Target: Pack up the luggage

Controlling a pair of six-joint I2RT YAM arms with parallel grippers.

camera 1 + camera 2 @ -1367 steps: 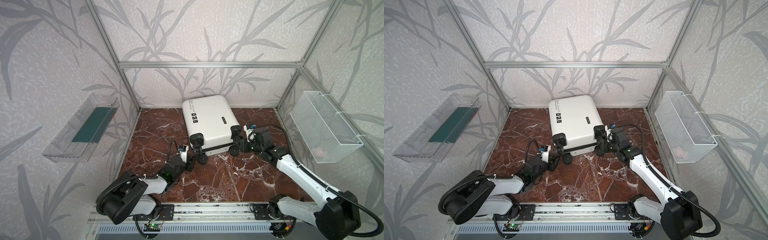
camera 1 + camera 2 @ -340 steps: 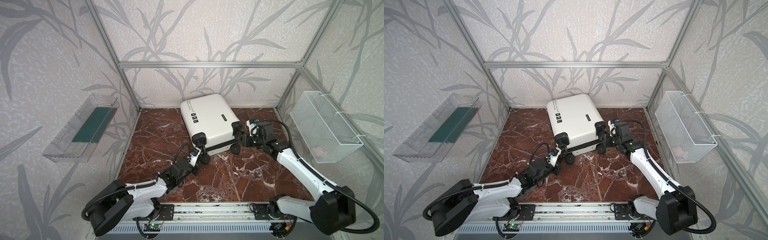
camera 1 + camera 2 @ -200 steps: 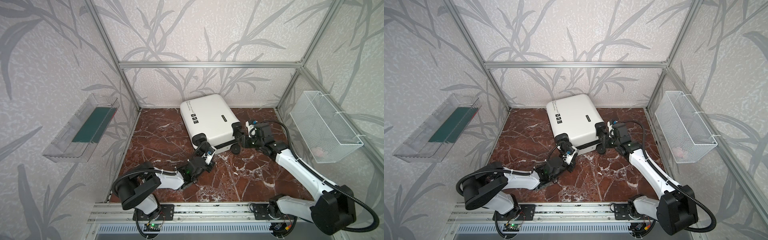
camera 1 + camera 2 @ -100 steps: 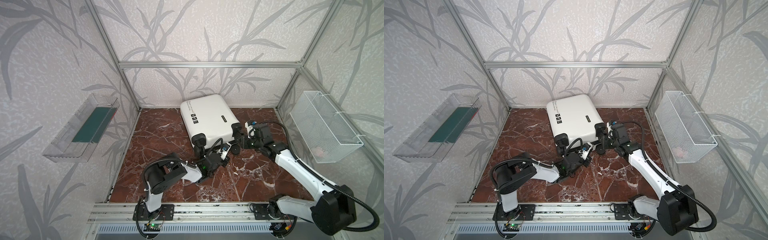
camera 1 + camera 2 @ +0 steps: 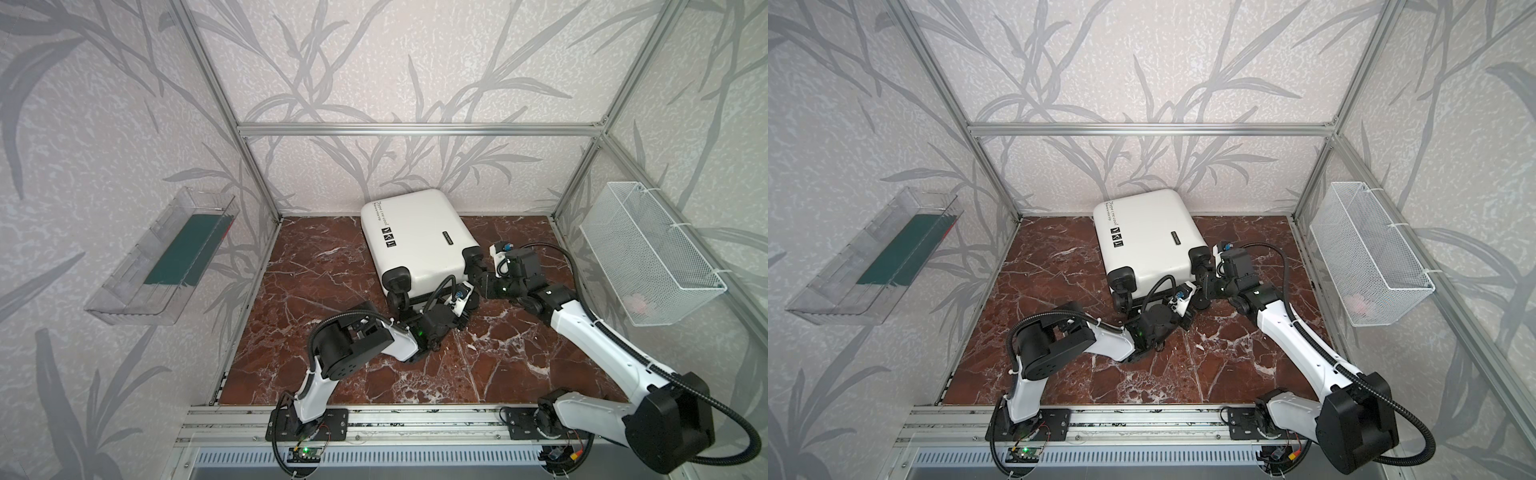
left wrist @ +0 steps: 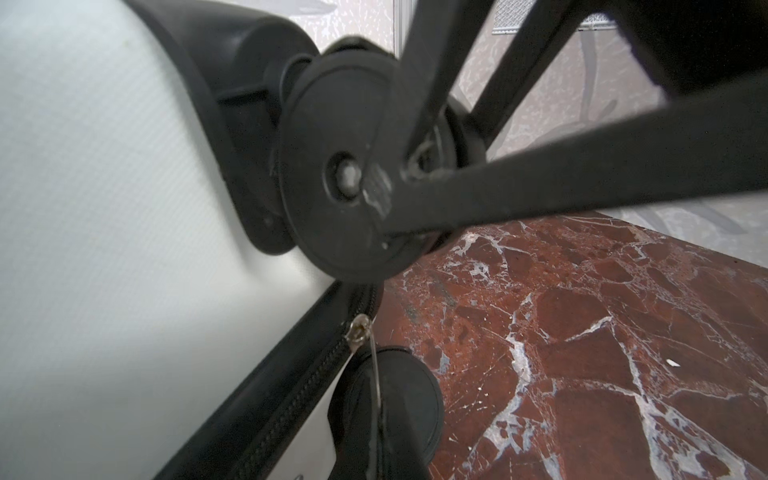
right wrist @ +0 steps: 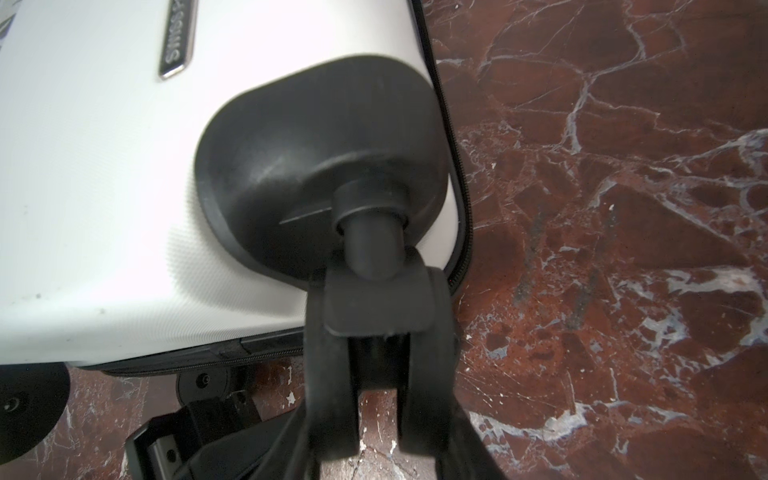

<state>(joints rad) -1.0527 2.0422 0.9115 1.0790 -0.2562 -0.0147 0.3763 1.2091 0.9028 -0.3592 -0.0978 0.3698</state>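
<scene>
Currently, the luggage (image 5: pixel 415 241) lies flat, lid up, at the back centre of the marble floor (image 5: pixel 332 270) in both top views. The right gripper (image 7: pixel 378 316) is clamped across the caster wheel (image 6: pixel 332 208) at the case's near right corner. The left gripper (image 6: pixel 374 440) is clenched on the zipper pull (image 6: pixel 365 345), just beside that wheel and low over the floor.

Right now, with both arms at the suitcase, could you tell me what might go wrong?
The left end effector pinches only the thin zipper pull at the suitcase corner; it may slip out or the slider jam. The right end effector braces just one caster wheel, which could swivel and let the suitcase slide on the marble tabletop.
</scene>
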